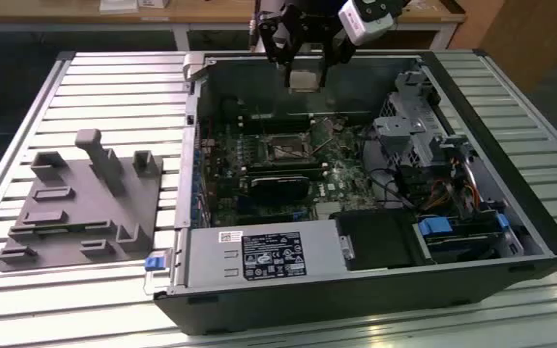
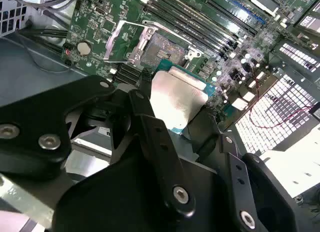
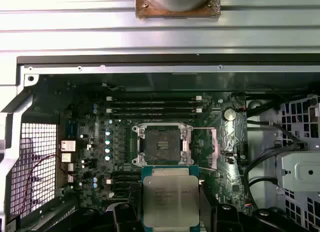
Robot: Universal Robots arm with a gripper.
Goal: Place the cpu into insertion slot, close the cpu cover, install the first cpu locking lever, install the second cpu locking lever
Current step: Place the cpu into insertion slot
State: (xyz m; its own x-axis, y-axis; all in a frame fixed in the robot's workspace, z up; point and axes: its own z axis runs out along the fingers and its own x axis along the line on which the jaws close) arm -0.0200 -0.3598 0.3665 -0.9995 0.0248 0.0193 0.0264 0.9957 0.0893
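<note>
The cpu [image 1: 304,80], a flat square chip with a pale metal face, hangs above the open computer case with my gripper [image 1: 304,72] shut on its edges. In both wrist views the cpu [image 3: 170,199] [image 2: 177,95] sits between the black fingers [image 2: 147,110], a little short of the insertion slot [image 3: 161,143]. That slot [image 2: 161,45] [image 1: 283,151] is a square socket with a dark, bare centre on the green board. The thin metal cpu cover [image 3: 206,148] [image 2: 125,42] stands swung open beside the slot.
A long black card [image 1: 281,187] lies on the board just in front of the slot. A metal drive cage [image 1: 409,123] and cables fill the exterior view's right, and a power supply [image 1: 259,255] sits at the front. A grey fixture [image 1: 85,199] rests on the slatted table.
</note>
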